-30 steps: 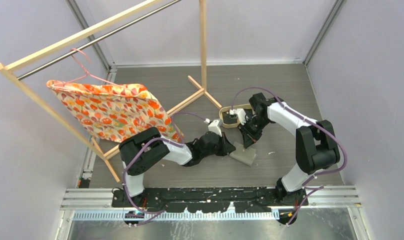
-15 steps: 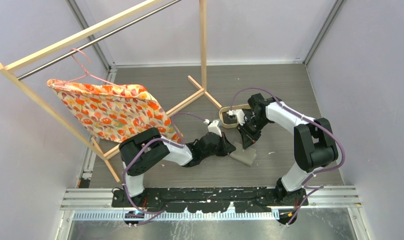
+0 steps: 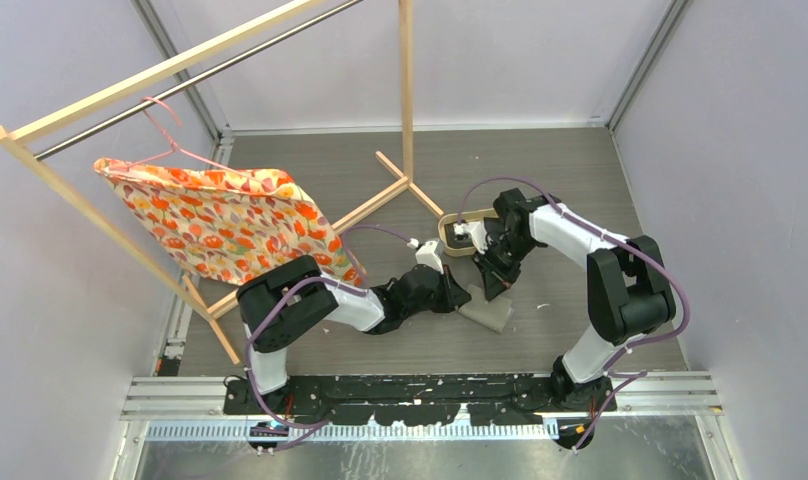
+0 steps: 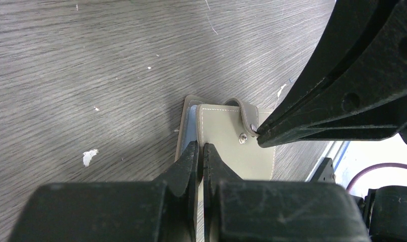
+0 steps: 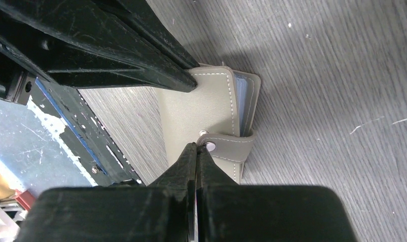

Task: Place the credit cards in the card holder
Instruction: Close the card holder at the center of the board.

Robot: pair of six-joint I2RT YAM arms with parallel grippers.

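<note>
Right gripper (image 5: 197, 149), fingers pressed together, shifting slightly beside tray (image 3: 444, 234), tips now touching snap tab (image 5: 231, 147) of card holder (image 5: 196, 108). Left gripper (image 4: 201, 149), likewise pressed together, pinning its edge. Card holder lying flat just beside tray. Unsnapping seemingly starting. Credit cards not visible.

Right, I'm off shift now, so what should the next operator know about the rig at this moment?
Left tool: shut on the card holder, at its cover edge.
Right tool: shut on its snap tab.
Card holder lies folded on the table.
Oval tray beyond it holds small items, too small to identify.
Done: no cards visibly loaded.
Left: open the holder, insert the cards.
</note>
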